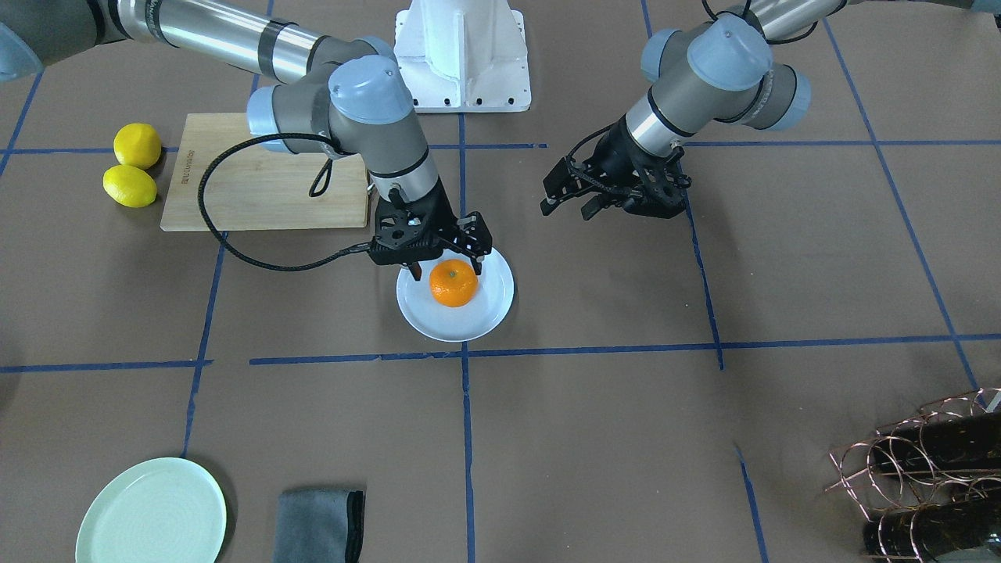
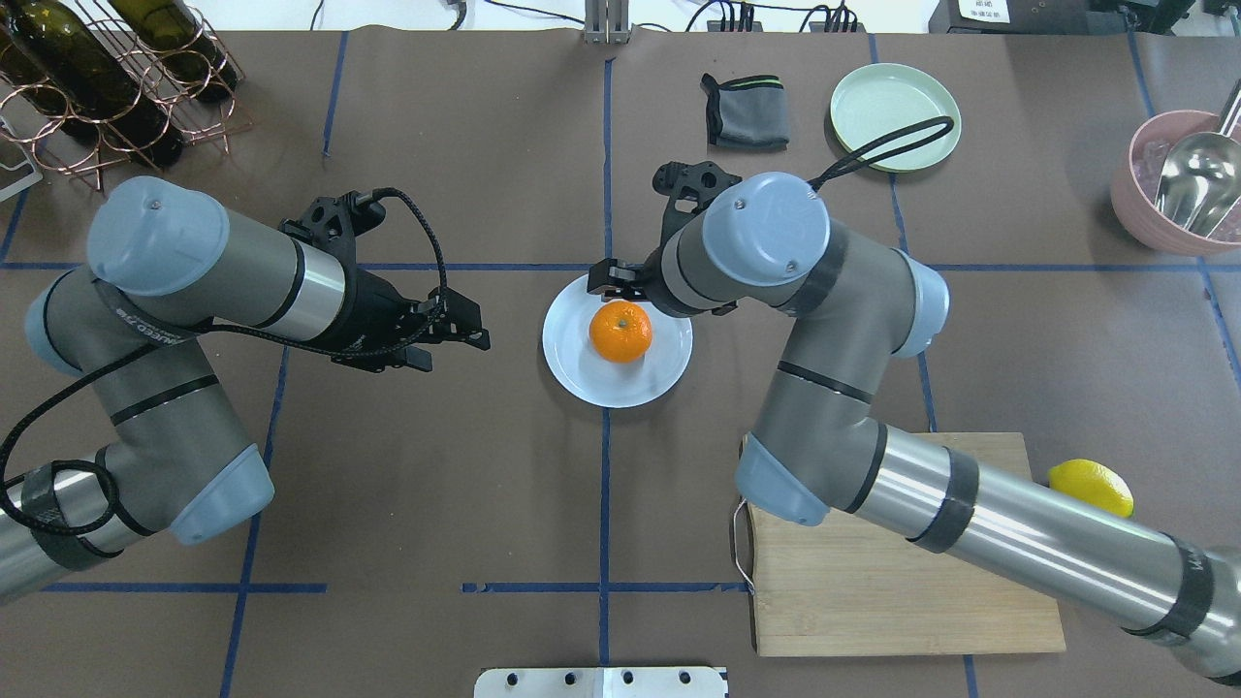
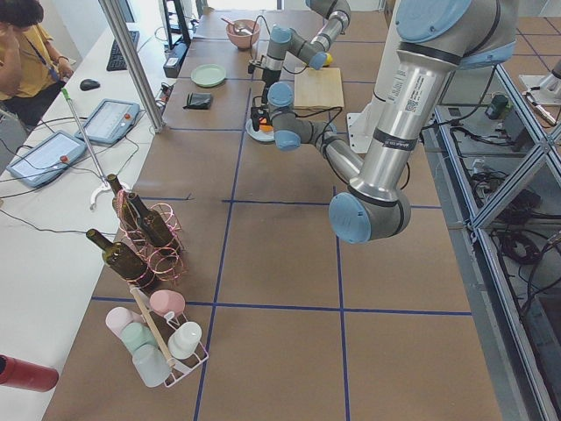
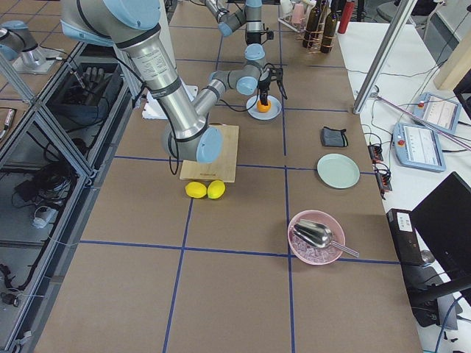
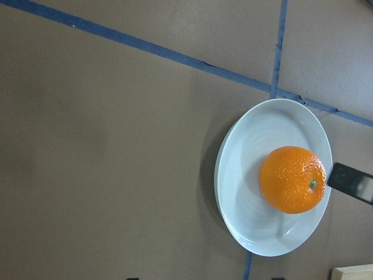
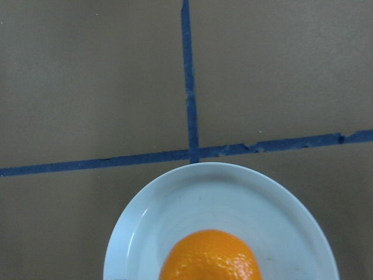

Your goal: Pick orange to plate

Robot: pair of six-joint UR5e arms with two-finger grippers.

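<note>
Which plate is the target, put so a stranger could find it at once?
Look to the middle of the table, where blue tape lines cross. The plate lies on that crossing with the orange on it. It is glossy white, unlike the mint-green plate near the table's edge, which is empty.

On my screen I see two yellow lemons (image 1: 129, 186) lying close together just beside the wooden cutting board (image 1: 266, 199), and at the opposite long edge of the table a mint-green plate (image 1: 152, 512) with a folded grey cloth (image 1: 317, 525) near it. At one table end, dark wine bottles (image 2: 170, 34) lie in a copper wire rack (image 2: 68, 145). At the other end, a pink bowl (image 4: 294, 250) holds a metal scoop (image 4: 313, 233).
</note>
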